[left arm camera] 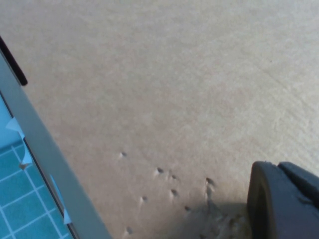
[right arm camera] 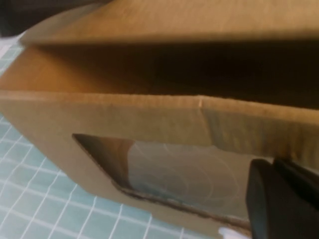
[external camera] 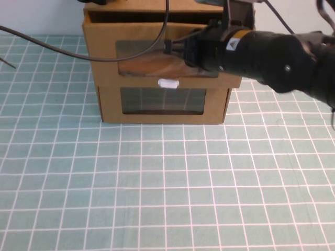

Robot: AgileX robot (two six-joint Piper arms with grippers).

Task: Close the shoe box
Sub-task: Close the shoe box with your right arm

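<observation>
The shoe box is the upper of two stacked brown cardboard boxes at the back of the mat. Its drawer stands pulled out toward me, leaving a dark gap behind its front. On that front a white pull tab sits under the clear window. My right gripper is against the drawer front, over the right part of the window. In the right wrist view the drawer front fills the picture, with the right gripper beside the window. My left gripper rests close to a flat cardboard face.
The lower cardboard box with its own window stands under the shoe box. A green gridded mat covers the table in front. A black cable runs across the back left. The right arm reaches in from the right.
</observation>
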